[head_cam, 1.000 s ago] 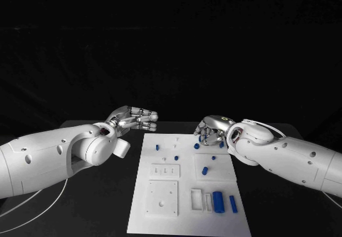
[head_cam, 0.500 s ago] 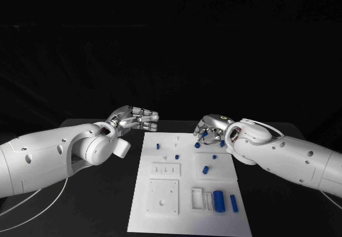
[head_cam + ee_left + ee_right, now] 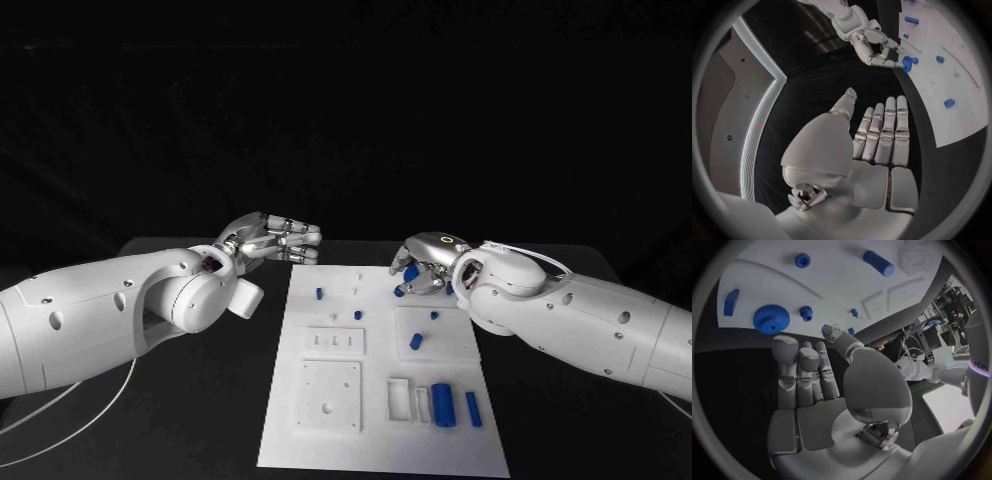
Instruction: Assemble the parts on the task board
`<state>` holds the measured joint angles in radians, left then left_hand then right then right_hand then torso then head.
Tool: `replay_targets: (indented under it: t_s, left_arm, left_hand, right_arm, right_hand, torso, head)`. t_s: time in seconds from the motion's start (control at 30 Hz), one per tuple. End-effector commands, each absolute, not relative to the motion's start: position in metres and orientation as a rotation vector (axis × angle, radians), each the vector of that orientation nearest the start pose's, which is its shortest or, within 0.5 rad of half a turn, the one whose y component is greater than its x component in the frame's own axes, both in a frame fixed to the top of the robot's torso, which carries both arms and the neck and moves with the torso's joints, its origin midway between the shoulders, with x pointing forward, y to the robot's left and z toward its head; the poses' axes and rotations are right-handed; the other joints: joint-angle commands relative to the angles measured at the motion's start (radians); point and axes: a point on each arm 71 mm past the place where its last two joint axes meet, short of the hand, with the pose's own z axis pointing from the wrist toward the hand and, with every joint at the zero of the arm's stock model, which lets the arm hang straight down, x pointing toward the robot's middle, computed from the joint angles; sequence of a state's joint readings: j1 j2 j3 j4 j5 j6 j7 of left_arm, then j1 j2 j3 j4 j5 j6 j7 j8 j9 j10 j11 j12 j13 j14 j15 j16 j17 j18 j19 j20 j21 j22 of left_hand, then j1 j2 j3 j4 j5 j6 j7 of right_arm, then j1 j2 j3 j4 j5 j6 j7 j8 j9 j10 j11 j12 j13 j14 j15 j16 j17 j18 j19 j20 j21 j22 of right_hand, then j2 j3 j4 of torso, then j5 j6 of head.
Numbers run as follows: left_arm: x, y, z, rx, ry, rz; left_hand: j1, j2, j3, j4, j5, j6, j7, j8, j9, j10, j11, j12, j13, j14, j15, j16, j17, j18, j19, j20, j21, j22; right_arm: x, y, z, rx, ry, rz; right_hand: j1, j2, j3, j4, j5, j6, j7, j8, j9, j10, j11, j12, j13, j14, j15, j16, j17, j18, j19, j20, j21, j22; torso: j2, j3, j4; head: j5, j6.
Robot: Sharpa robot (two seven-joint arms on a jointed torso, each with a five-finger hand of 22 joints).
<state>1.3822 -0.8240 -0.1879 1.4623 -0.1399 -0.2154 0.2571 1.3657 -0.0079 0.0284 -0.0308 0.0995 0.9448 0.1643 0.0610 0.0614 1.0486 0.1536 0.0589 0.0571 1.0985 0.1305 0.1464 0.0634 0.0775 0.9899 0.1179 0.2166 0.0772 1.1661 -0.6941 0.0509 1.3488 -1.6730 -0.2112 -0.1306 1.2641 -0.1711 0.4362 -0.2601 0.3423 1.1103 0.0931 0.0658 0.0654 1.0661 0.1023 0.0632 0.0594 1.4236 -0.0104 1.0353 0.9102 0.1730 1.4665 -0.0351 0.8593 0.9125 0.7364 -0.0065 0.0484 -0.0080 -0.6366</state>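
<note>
Right hand (image 3: pixel 811 385) mostly closed, fingers bent, above task board (image 3: pixel 836 287); blue gear (image 3: pixel 769 318) just beyond fingertips, holding nothing.

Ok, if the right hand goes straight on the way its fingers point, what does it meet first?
Probably the blue gear on the task board, just beyond the right hand's fingertips; how much gap remains is unclear.
</note>
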Motion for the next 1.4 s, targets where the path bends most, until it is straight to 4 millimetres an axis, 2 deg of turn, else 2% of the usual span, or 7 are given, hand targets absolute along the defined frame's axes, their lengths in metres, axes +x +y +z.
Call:
replay_targets:
  t_s: [0.03,0.23,0.6,0.9,1.1,1.23,1.4]
  left_arm:
    - [0.509,0.21,-0.15,-0.863,1.642,-1.447]
    - [0.509,0.21,-0.15,-0.861,1.642,-1.448]
    - [0.508,0.21,-0.147,-0.852,1.638,-1.452]
    - [0.507,0.21,-0.145,-0.848,1.636,-1.454]
    - [0.508,0.21,-0.145,-0.847,1.637,-1.454]
    - [0.508,0.21,-0.145,-0.846,1.639,-1.456]
    - [0.508,0.21,-0.145,-0.846,1.641,-1.456]
  left_hand:
    - [-0.005,0.0,0.0,0.006,-0.004,-0.004,0.0,0.003,0.0,-0.005,0.001,0.003,0.001,-0.006,0.003,-0.006,0.001,-0.002,-0.007,0.002,-0.003,-0.001]
    - [-0.005,0.0,0.0,0.006,-0.004,-0.004,0.0,0.003,0.0,-0.005,0.001,0.003,0.001,-0.006,0.003,-0.006,0.001,-0.002,-0.007,0.002,-0.003,-0.001]
    - [-0.005,0.0,0.0,0.006,-0.004,-0.004,0.0,0.003,0.0,-0.005,0.001,0.003,0.001,-0.006,0.003,-0.006,0.001,-0.002,-0.007,0.002,-0.003,-0.001]
    - [-0.005,0.0,0.0,0.006,-0.004,-0.004,0.0,0.003,0.0,-0.005,0.001,0.003,0.001,-0.006,0.003,-0.006,0.001,-0.002,-0.007,0.002,-0.003,-0.001]
    - [-0.005,0.0,0.0,0.006,-0.004,-0.004,0.0,0.003,0.0,-0.005,0.001,0.003,0.001,-0.006,0.003,-0.006,0.001,-0.002,-0.007,0.002,-0.003,-0.001]
    - [-0.005,0.0,0.0,0.006,-0.004,-0.004,0.0,0.003,0.0,-0.005,0.001,0.003,0.001,-0.006,0.003,-0.006,0.001,-0.002,-0.007,0.002,-0.003,-0.001]
    - [-0.005,0.0,0.0,0.006,-0.004,-0.004,0.0,0.003,0.0,-0.005,0.001,0.003,0.001,-0.006,0.003,-0.006,0.001,-0.002,-0.007,0.002,-0.003,-0.001]
  right_arm:
    - [0.518,-0.171,-0.187,-0.392,1.635,0.433]
    - [0.517,-0.168,-0.19,-0.422,1.611,0.402]
    - [0.518,-0.167,-0.2,-0.437,1.594,0.362]
    - [0.519,-0.168,-0.206,-0.438,1.591,0.347]
    - [0.52,-0.168,-0.208,-0.434,1.588,0.353]
    - [0.52,-0.167,-0.21,-0.431,1.593,0.363]
    - [0.521,-0.167,-0.212,-0.429,1.603,0.371]
  right_hand:
    - [0.01,0.0,-0.012,0.005,-0.009,-0.008,0.004,-0.004,-0.001,-0.008,0.001,-0.005,-0.001,0.001,0.005,-0.004,0.002,0.017,0.05,0.008,-0.005,-0.003]
    - [0.019,-0.008,-0.027,0.019,-0.038,-0.01,0.015,-0.003,-0.001,-0.005,0.007,-0.005,-0.001,0.001,0.014,-0.007,0.001,0.025,0.05,0.016,-0.007,-0.009]
    - [0.025,-0.017,0.0,0.022,-0.068,-0.011,0.016,-0.004,-0.002,0.002,0.004,-0.005,-0.001,0.001,0.014,-0.01,-0.003,0.023,0.05,0.017,-0.007,-0.016]
    - [0.012,-0.021,0.06,0.016,-0.096,-0.01,0.015,-0.004,-0.001,0.029,-0.002,-0.005,-0.001,0.003,0.012,-0.009,-0.002,0.016,0.049,0.015,-0.001,-0.015]
    - [0.001,-0.019,0.102,0.015,-0.106,-0.009,0.01,-0.004,-0.001,0.049,-0.007,-0.006,-0.001,0.004,0.01,-0.01,-0.002,0.01,0.049,0.013,0.004,-0.011]
    - [-0.013,-0.015,0.162,0.024,-0.147,-0.02,0.015,-0.003,-0.003,0.074,-0.012,-0.006,-0.001,0.005,0.009,-0.013,-0.003,0.004,0.049,0.011,0.002,-0.01]
    - [-0.017,-0.014,0.179,0.034,-0.156,-0.009,0.016,-0.003,-0.002,0.088,-0.016,-0.006,-0.001,0.006,0.006,-0.013,-0.002,0.0,0.049,0.009,0.003,-0.008]
  torso:
    - [0.002,-0.001,0.0002]
    - [0.004,-0.0013,0.0023]
    - [0.006,-0.0021,0.002]
    - [0.005,-0.0028,0.0035]
    - [0.008,-0.0033,0.0021]
    - [0.007,-0.0046,0.0033]
    - [0.009,-0.0051,0.0037]
  head:
    - [-0.001,-0.002]
    - [-0.003,-0.005]
    - [-0.005,-0.009]
    - [-0.003,-0.013]
    - [-0.001,-0.013]
    - [-0.002,-0.014]
    - [0.0,-0.016]
